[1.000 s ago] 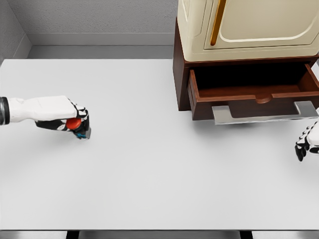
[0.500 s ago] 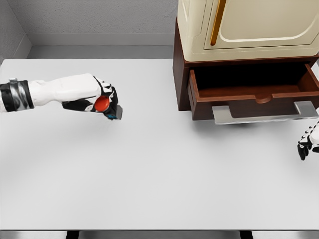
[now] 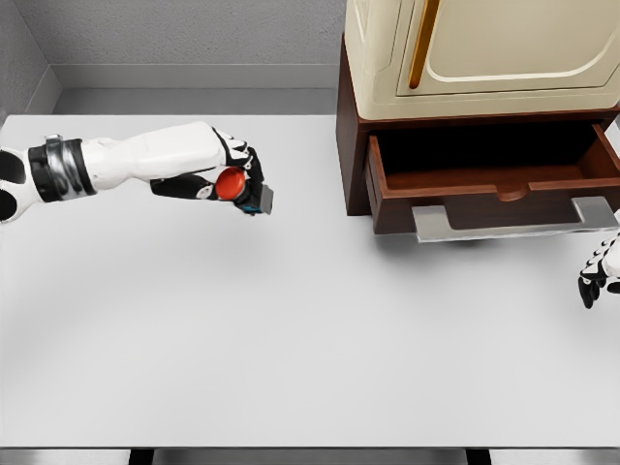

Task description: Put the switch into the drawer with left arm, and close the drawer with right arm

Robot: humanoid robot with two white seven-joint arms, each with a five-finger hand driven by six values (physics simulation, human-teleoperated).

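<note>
The switch (image 3: 240, 188), a small dark box with a round red button and a blue edge, is held above the white table, left of the cabinet. My left hand (image 3: 232, 174) is shut on it, the arm reaching in from the left edge. The brown wooden drawer (image 3: 494, 184) stands pulled out at the right, its inside dark and its flat metal handle (image 3: 513, 221) facing me. My right hand (image 3: 601, 273) shows only at the right edge, below the drawer's handle, fingers curled downward and holding nothing.
A cream appliance (image 3: 484, 53) sits on the brown cabinet (image 3: 351, 136) above the drawer. The white table (image 3: 291, 339) spreads wide between hand and drawer. Grey walls close the back.
My left hand has carried the switch up and to the right, toward the drawer. The right hand has hardly moved.
</note>
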